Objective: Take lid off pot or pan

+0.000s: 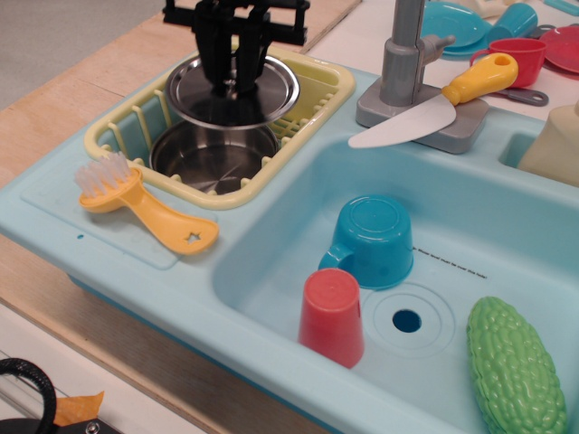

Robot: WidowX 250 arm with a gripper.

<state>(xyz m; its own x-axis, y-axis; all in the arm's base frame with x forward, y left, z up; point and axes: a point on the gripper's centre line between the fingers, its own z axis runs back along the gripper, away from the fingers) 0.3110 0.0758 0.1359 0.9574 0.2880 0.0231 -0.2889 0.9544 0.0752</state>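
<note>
Hanging from the black hand, the lid sits in the air above the pot, clear of its rim and set a little toward the back of the yellow dish rack. The hand comes straight down from the top edge, and its fingers are closed together on the small knob at the lid's centre. The lid is close to level, its flat face up and its raised rim all around; being round, it has no long axis to speak of. The pot stands upright and open inside the rack, its bright steel bottom showing.

The surface is a pale blue toy sink unit on a wooden board. A yellow brush lies just in front of the rack. In the basin a blue cup and a red cup stand mouth down, just beside each other, with a green bumpy vegetable near the right edge. A toy knife rests across the grey tap base.
</note>
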